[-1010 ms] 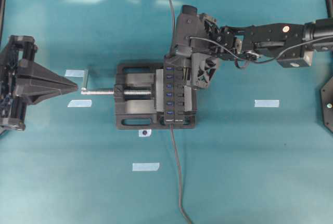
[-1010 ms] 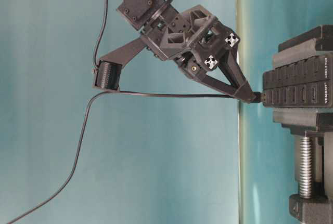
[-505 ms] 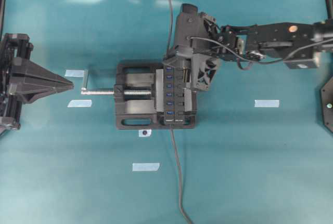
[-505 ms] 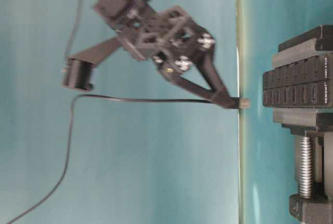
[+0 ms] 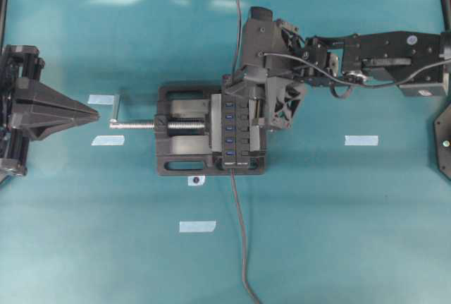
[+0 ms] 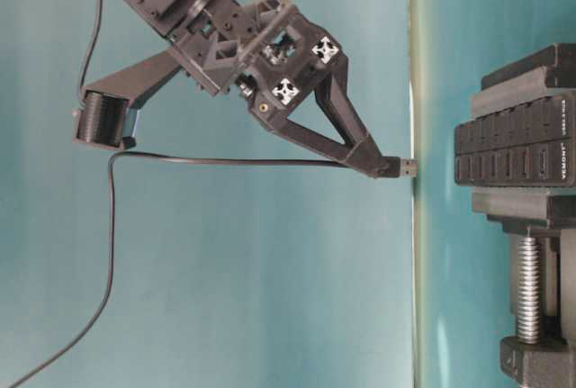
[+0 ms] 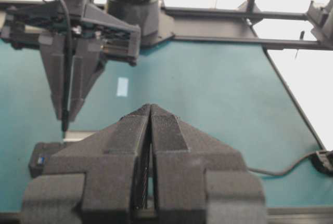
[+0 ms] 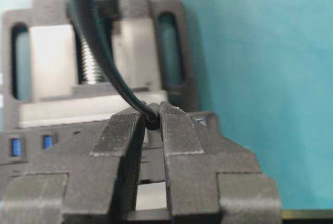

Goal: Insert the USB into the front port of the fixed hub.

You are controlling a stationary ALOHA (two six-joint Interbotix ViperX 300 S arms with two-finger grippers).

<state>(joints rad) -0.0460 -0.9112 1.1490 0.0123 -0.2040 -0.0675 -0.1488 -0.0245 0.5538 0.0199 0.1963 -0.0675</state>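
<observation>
My right hand (image 6: 382, 168) is clenched on the USB (image 6: 407, 168), a small black plug with a silver tip on a long thin black cable (image 6: 225, 161). In the table-level view it hangs apart from the fixed hub (image 5: 230, 129), a narrow black strip of blue ports clamped in the vise (image 5: 180, 138). My left hand (image 5: 84, 113) is closed, holding nothing.

Right gripper (image 6: 382, 168) angled down over the clamp area, fingers pinched nearly together. Left gripper (image 5: 91, 113) parked far left, fingers pressed together.
</observation>
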